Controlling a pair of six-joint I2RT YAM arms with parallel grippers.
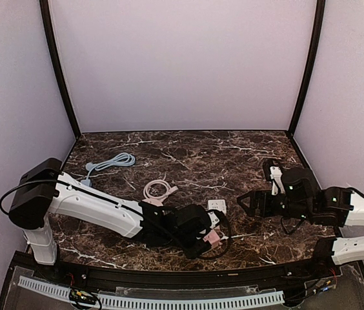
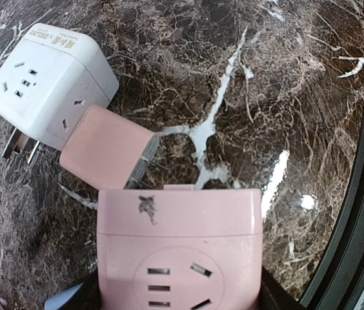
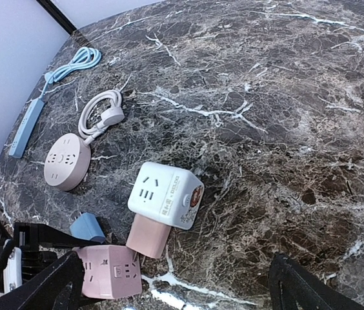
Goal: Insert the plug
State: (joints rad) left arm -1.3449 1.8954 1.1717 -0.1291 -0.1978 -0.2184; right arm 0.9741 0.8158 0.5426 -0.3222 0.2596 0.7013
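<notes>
A pink socket cube (image 2: 179, 239) fills the bottom of the left wrist view, and my left gripper (image 2: 179, 298) is shut on its two sides. It rests low over the table's near edge (image 1: 212, 238). Just beyond it a small pink plug block (image 2: 108, 155) lies flat, its clear pronged end towards the cube. The block's far end touches a white socket cube (image 2: 50, 81) whose metal prongs (image 2: 18, 145) stick out to the left. My right gripper (image 1: 246, 201) hovers open to the right of the white cube (image 1: 217, 206), with nothing between its fingers (image 3: 46, 284).
A small blue plug (image 3: 88, 227) lies beside the pink cube (image 3: 108, 271). Further left are a round pink socket (image 3: 66, 161), a coiled white cable (image 3: 101, 110) and a blue power strip (image 3: 26, 127) with its cable (image 1: 114, 161). Booth walls enclose the marble table (image 1: 233, 155).
</notes>
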